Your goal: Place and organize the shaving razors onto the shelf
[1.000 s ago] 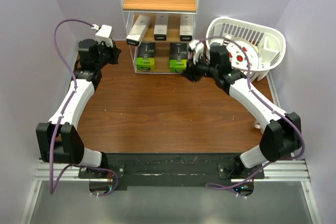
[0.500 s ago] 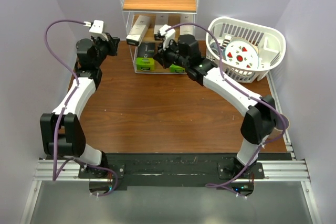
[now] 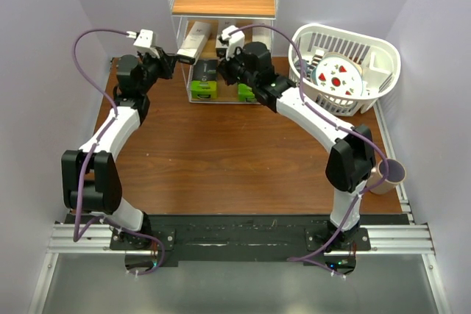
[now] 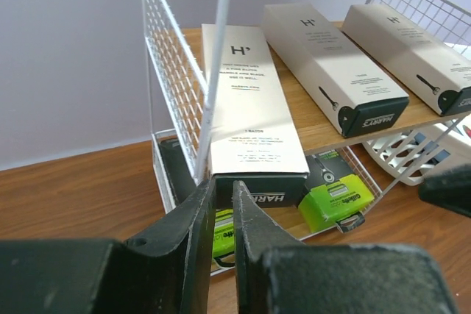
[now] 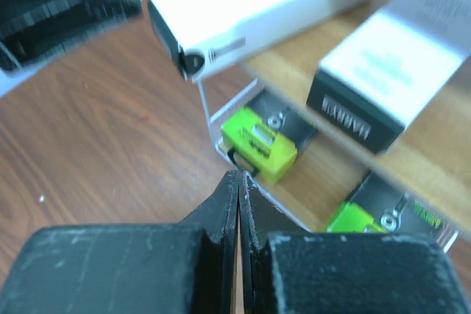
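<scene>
The left pincer (image 4: 223, 187), nearly closed with only a slit and grasping nothing, stands just before the dark end of the left carton (image 4: 250, 101). This razor carton lies askew on the middle tier of the shelf (image 4: 173, 93) and sticks out over its edge. I judge the step is to push it straight: press centred on its end, slowly, so that it lines up with the two neighbour cartons (image 4: 335, 64) and misses the wire post. The left arm reaches forward over the bench (image 4: 66, 189). The right pincer (image 5: 239, 176), fully closed and empty, hovers before the green packs (image 5: 257, 141) on the lower tier.
</scene>
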Motion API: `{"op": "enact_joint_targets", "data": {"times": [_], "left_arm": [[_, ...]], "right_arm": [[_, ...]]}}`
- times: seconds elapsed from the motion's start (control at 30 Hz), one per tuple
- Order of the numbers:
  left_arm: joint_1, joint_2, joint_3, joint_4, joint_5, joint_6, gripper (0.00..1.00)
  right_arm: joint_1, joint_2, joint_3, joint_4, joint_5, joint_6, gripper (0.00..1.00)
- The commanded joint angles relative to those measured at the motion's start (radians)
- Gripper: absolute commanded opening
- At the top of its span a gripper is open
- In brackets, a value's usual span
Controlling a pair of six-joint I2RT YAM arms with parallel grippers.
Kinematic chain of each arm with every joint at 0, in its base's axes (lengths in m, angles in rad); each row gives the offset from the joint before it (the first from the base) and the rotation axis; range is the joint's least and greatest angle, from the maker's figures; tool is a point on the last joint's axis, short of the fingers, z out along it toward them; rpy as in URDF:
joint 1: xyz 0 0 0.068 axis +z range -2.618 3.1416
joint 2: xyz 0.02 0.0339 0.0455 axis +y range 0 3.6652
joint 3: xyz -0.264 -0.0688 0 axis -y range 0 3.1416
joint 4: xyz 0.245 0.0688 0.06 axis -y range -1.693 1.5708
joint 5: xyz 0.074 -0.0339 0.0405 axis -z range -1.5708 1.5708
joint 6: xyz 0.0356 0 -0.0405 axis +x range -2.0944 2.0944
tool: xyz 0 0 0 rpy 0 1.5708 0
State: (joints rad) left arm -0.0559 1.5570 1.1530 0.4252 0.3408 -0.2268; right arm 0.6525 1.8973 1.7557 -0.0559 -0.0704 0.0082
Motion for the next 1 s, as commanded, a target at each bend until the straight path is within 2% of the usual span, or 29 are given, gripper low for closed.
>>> {"op": "enact_joint_targets", "data": {"times": [0.0, 0.37, 0.97], "left_arm": [[-0.016, -0.008, -0.004, 0.044, 0.007, -0.006, 0.2], [-0.015, -0.046, -0.006, 0.012, -0.091, 0.023, 0.15], [-0.015, 0.109, 0.111, 0.011, -0.115, 0.024, 0.15]], "right_arm": [[0.007, 0.051, 0.109, 0.051, 0.017, 0.009, 0.0], [0.048, 0.16, 0.237, 0.09, 0.086, -0.002, 0.0], [0.079, 0.255, 0.326, 0.142, 0.219, -0.089, 0.01]]}}
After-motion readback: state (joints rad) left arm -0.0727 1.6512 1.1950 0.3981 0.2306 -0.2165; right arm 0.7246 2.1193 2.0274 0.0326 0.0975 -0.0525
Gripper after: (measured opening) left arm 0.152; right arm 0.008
